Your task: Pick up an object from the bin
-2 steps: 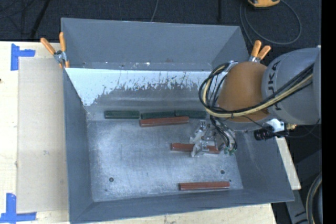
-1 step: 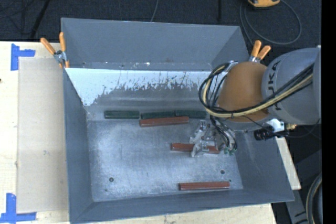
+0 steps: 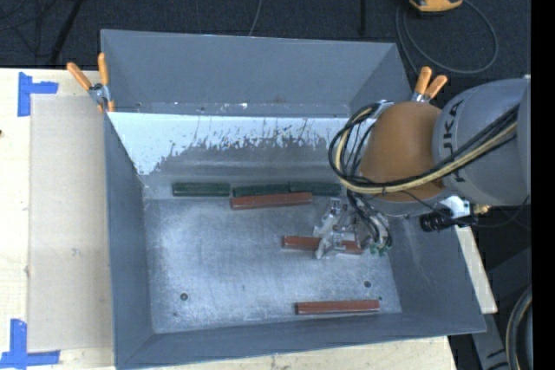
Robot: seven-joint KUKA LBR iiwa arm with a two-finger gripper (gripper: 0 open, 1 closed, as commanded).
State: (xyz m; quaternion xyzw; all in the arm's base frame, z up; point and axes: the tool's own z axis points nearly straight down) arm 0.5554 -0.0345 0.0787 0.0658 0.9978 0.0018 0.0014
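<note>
Camera view, scuffed grey bin [image 3: 217, 273], hand [image 3: 332, 240] over central red-brown bar [image 3: 299, 243], grip unclear, dark floor [image 3: 260, 4] beyond.

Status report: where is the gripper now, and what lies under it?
Gripper low over short red-brown stick, bin's centre-right. Longer red-brown stick and green sticks apart, at back. Nothing blocking.

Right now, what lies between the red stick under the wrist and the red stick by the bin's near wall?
Nothing: in the camera view, only bare bin floor separates the red stick under the wrist from the near-wall red stick.
</note>
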